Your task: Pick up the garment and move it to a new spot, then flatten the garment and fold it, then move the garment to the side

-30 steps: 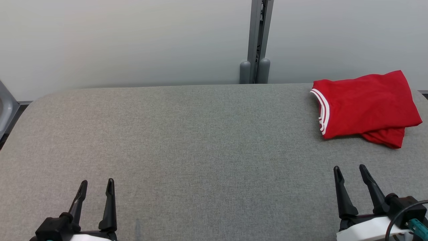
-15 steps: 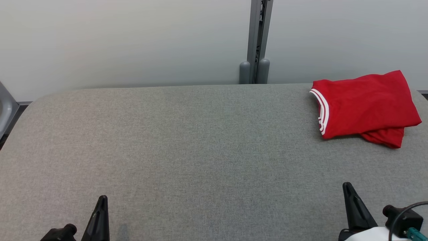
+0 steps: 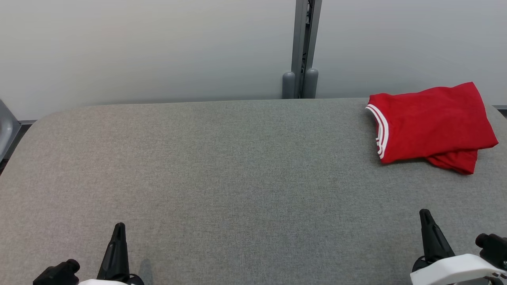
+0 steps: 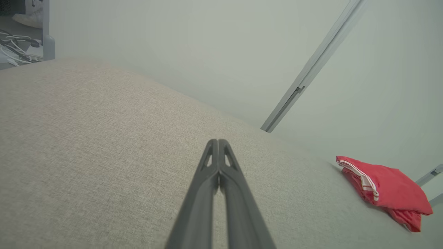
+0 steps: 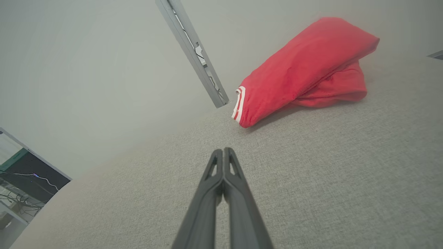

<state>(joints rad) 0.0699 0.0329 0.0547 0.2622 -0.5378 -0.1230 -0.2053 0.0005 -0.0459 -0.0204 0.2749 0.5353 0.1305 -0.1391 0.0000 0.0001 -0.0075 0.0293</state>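
Going by how things lie, I'd call this the tail end of the job. The shirt (image 3: 431,120) is folded into a compact block and sits at the far right corner of the table (image 3: 237,166), with its white trim (image 3: 381,128) facing the middle. One lower layer pokes out on the near right side, so the fold isn't perfectly square, but it reads as folded and set aside.

Both grippers are clenched on nothing, and the wrist views show the fingers pressed together tip to tip. The left gripper (image 3: 118,231) is by the near edge toward the left corner. The right gripper (image 3: 425,215) is by the near edge toward the right corner.

The shirt is well apart from the left gripper, diagonally across the table. It's nearer the right one, ahead of it toward the far edge, with bare table between them and no contact.

My take on doing this bit well:
- **If it's just parking the arms:** keep them on the near side and don't sweep toward that corner.
- **If the stray layer gets tidied:** spread the right fingers before reaching, not at the cloth. Come in from the near side and pinch only that loose flap.
- **Either way:** don't shove the stack, because it looks close to the edges there and could slide off or come unfolded.
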